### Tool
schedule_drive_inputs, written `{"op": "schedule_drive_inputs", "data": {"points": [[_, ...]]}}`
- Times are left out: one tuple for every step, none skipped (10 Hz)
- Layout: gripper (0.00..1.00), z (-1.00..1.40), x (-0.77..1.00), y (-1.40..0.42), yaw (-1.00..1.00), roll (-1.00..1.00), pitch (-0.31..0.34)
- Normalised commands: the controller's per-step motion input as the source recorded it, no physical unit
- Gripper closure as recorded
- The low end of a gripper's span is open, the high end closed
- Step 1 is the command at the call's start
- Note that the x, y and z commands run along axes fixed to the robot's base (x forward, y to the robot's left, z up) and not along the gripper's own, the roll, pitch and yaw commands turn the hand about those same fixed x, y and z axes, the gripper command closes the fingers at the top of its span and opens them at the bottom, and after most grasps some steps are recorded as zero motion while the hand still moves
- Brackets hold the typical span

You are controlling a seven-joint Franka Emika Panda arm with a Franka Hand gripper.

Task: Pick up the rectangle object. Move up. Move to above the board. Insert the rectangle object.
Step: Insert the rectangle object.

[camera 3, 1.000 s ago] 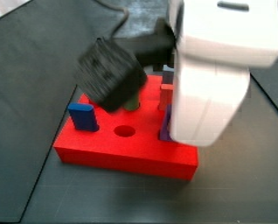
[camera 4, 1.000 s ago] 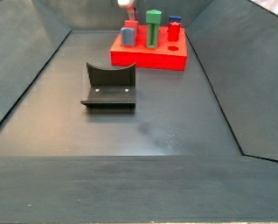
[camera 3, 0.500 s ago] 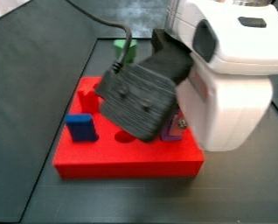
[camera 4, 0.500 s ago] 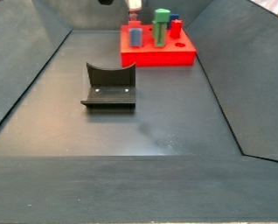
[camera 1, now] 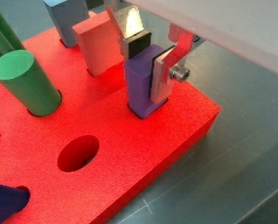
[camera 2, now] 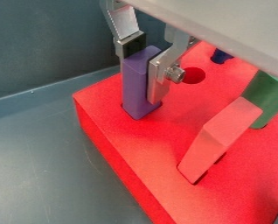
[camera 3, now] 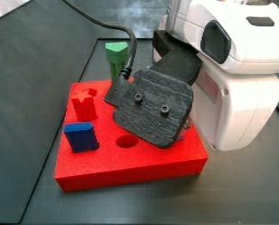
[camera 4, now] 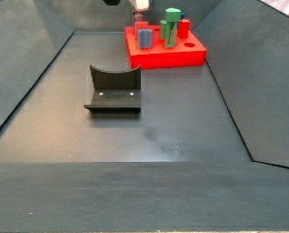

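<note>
The purple rectangle object point(camera 1: 142, 87) stands upright with its lower end in a square hole near the corner of the red board point(camera 1: 129, 166). It shows in both wrist views point(camera 2: 136, 86). My gripper point(camera 1: 149, 59) is shut on its upper part, with a silver finger point(camera 1: 165, 72) flat against each side. The other wrist view shows the gripper point(camera 2: 145, 54) the same way. In a side view the dark wrist housing point(camera 3: 160, 104) hides the bar above the board point(camera 3: 130, 167). The board point(camera 4: 168, 53) lies at the far end.
On the board stand a green peg point(camera 1: 24, 83), a red block point(camera 2: 218, 140) and a dark-blue block point(camera 3: 79, 136), beside an open round hole point(camera 1: 77, 153). The dark fixture point(camera 4: 113, 89) stands on the floor mid-bin. Sloped grey walls point(camera 4: 32, 82) surround the floor.
The wrist housing has turned above the board. The board has shifted slightly to the right in a side view.
</note>
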Motion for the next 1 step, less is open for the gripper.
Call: {"op": "schedule_drive_inputs", "data": {"points": [[1.00, 0.00, 0.00, 0.00, 0.00, 0.00, 0.000]]}}
